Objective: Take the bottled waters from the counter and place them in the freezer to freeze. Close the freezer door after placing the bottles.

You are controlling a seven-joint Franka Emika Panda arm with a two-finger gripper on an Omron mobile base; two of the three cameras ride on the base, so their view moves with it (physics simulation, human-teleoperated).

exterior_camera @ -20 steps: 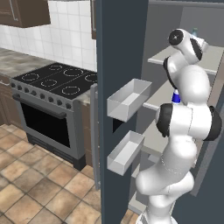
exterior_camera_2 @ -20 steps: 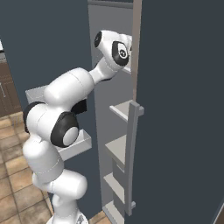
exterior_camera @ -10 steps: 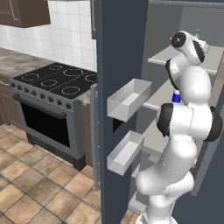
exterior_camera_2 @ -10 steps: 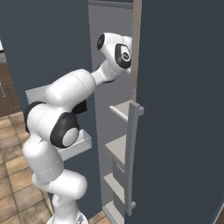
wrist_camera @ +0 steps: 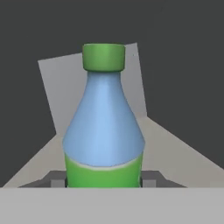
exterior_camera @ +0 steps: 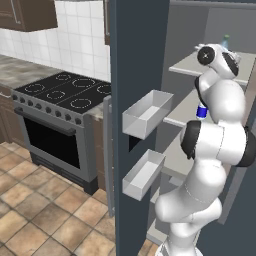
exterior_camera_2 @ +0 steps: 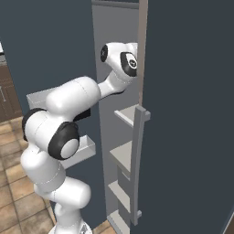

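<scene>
Freezer [exterior_camera: 187, 30] stands open w/ the arm reaching deep into the upper part; its door [exterior_camera: 137, 75] is swung wide toward the stove [exterior_camera: 65, 92], two pale bins on the inside face. Counter [exterior_camera: 20, 72] sits well off to the left, beyond the stove.

Upper shelf [exterior_camera: 192, 65] is where the wrist is working. A second bottle [exterior_camera: 201, 111], white w/ blue label, peeks out beside the arm on the shelf below, mostly hidden.

Slim bottle [wrist_camera: 104, 127], blue body, green band and cap, stands upright in the hand view, centred betw. the fingertips [wrist_camera: 148, 180]. Gripper [wrist_camera: 104, 181] is closed in on its lower band, so it has hold of the bottle. Its cap also shows just above the wrist in the left base view.

Step in hand, as I read it: setting this bottle on the upper shelf. To do it well:
- keep it vertical, base flat on the shelf before letting go
- open jaws fully, no sideways drag
- back out straight, wrist clear of the cap and shelf edge
- then the door needs shutting; bins must clear the arm first
</scene>
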